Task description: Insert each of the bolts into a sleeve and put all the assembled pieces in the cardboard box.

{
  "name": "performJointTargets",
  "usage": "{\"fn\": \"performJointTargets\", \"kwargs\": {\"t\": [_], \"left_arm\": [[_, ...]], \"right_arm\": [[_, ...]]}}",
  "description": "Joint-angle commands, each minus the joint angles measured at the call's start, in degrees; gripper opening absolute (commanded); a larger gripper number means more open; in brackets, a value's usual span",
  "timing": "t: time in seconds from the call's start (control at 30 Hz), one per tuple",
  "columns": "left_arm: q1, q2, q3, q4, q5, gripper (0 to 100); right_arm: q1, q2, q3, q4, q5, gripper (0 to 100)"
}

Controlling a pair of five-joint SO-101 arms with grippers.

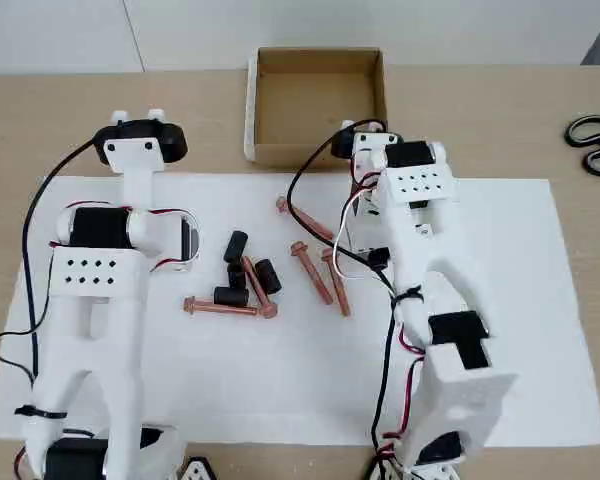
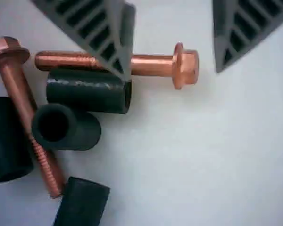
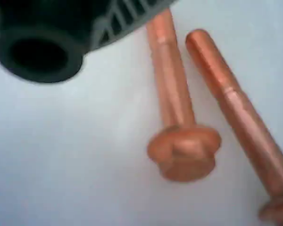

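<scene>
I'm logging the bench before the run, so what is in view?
brown cardboard box: one, brown, empty, at the far side of the table
white paper sheet: one, white, spread under the parts
copper flanged bolts: five, copper, loose on the sheet between the arms
black cylindrical sleeves: five, black, four clustered among the bolts, the fifth lifted off the sheet
black-handled scissors: one pair, black, on bare table on the right arm's side
light wooden table: one, tan, under everything
left hand: one, grey fingers, open over a lying bolt
right hand: one, grey, shut on the fifth sleeve, above two bolts
</scene>
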Motion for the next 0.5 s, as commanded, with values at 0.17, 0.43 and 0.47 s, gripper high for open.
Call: {"fn": "performJointTargets", "kwargs": {"t": [0.17,0.43,0.47], "left_arm": [[0.09,-2.2,-0.22,0.09,-0.53,11],[0.0,-2.2,-0.22,0.09,-0.62,11],[0.0,-2.2,-0.22,0.09,-0.62,11]], "right_arm": [[0.48,4.53,-0.26,-2.77,0.09,4.4],[0.48,6.73,-0.26,-3.21,0.09,8.6],[0.48,6.99,-0.26,-3.21,0.09,8.7]]}}
